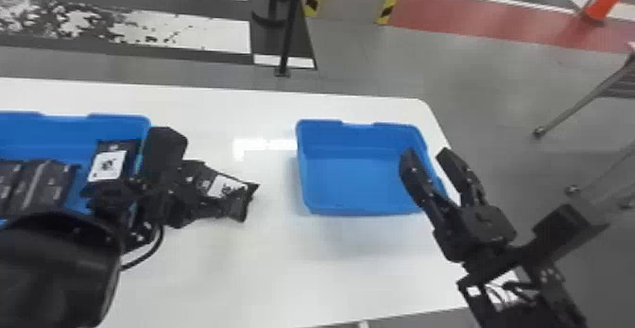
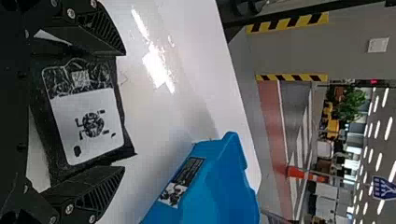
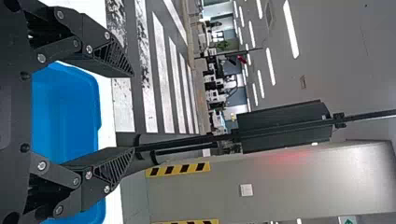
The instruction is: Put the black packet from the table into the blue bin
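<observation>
Between the left gripper's (image 1: pixel 226 190) wide-spread fingers lies the packet (image 2: pixel 91 123), label up, on the table (image 1: pixel 264 265); whether they touch it, I can't tell. Behind those jaws, another bin (image 1: pixel 56 133) holds more packets (image 1: pixel 40 187). Out past the tips sits the blue bin (image 1: pixel 349 180), the right gripper (image 1: pixel 425 152) at its far side, jaws parted.

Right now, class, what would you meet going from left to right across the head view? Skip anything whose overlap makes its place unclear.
Blue bin holding black packets → black packet between the bins → second blue bin → orange cone.
</observation>
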